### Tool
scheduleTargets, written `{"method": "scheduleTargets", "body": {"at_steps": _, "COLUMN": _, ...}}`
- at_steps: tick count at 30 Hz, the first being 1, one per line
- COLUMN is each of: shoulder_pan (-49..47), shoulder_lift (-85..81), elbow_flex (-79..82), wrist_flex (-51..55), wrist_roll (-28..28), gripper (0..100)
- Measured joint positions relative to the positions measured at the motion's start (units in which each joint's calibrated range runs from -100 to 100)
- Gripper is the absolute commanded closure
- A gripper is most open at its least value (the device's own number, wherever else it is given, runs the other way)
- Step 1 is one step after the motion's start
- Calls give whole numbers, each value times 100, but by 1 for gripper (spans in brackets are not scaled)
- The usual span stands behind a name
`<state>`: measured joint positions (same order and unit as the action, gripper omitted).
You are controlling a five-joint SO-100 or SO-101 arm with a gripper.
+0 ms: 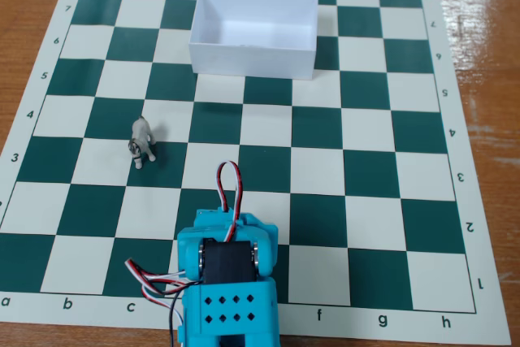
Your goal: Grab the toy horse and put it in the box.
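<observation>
The toy horse, a tiny grey-and-white figurine, stands upright on the left part of the board, on the line between rows 3 and 4. The box is white and open-topped, sits at the far middle of the board, and is empty inside. Only the turquoise arm body shows at the bottom edge, with a black motor and red-white-black wires looping from it. It is about two squares to the right of and nearer than the horse. No fingers of the gripper are visible.
A green-and-white chessboard mat covers a wooden table. Apart from the horse, the box and the arm, nothing stands on the squares.
</observation>
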<state>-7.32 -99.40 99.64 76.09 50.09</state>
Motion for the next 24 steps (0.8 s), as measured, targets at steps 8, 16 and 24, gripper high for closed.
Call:
{"method": "scheduleTargets", "body": {"at_steps": 8, "shoulder_pan": 0, "shoulder_lift": 0, "elbow_flex": 0, "wrist_flex": 0, "wrist_roll": 0, "gripper": 99}}
{"method": "scheduleTargets", "body": {"at_steps": 16, "shoulder_pan": 60, "shoulder_lift": 349, "elbow_flex": -372, "wrist_flex": 0, "wrist_roll": 5, "gripper": 97}}
{"method": "scheduleTargets", "body": {"at_steps": 24, "shoulder_pan": -530, "shoulder_lift": 3898, "elbow_flex": -3917, "wrist_flex": 429, "wrist_roll": -359, "gripper": 84}}
